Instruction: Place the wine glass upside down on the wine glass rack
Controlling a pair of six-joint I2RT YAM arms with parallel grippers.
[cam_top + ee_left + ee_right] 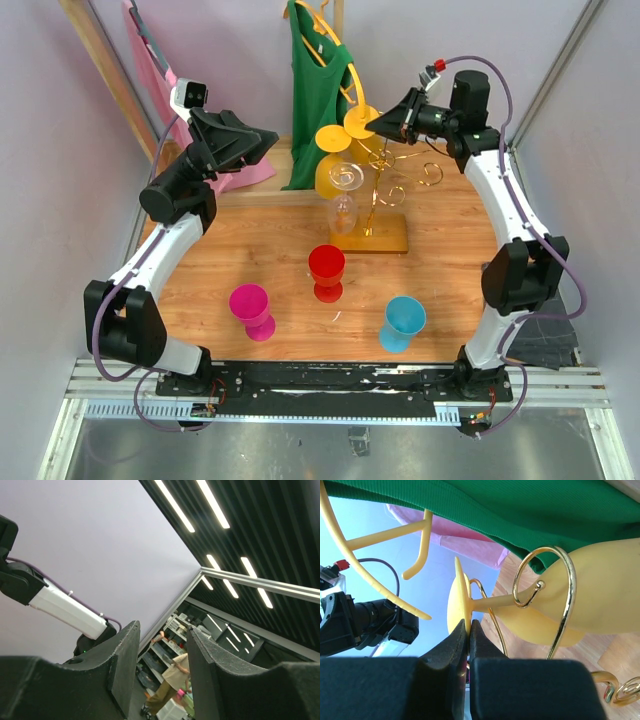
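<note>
Two fingers of the right gripper (468, 630) are pinched together on the thin foot rim of the yellow plastic wine glass (600, 595). Its stem sits inside a curled arm atop the gold wire wine glass rack (385, 236). Raised above the wooden table (445, 285), the left gripper (162, 645) has jaws part-way apart, gripping nothing.

A green top (318, 95) on a yellow hanger (380, 536) and a pink garment (465, 537) hang behind the wooden table (230, 230).
</note>
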